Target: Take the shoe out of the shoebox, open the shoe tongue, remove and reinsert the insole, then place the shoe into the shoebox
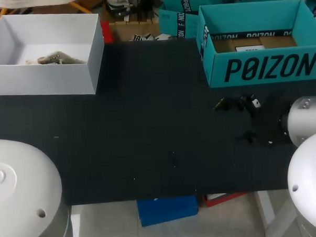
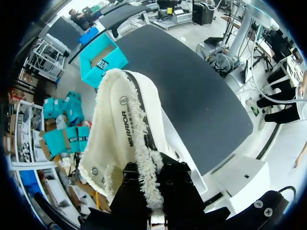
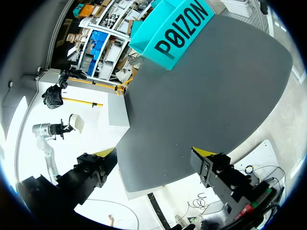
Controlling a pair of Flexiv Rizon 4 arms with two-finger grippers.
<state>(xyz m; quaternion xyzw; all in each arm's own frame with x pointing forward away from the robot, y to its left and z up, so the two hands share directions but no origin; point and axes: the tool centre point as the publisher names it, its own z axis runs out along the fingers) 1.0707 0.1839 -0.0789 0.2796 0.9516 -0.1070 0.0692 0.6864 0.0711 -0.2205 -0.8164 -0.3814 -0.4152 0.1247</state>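
Clamped between the left gripper's jaws, a white fleecy shoe is hanging well up off the black table. Right gripper is hovering over the table's edge, fingers spread wide apart. Farther back, a white box is sitting at the table's left corner, a teal box at its right.

Two boxes at the desk's far corners.
The shoebox stands at the far left corner of the desk, with another shoe inside it. A second box stands at the far right corner, the right gripper's fingers before it near the right edge. The shoe is clamped in the left gripper, up off the desk.
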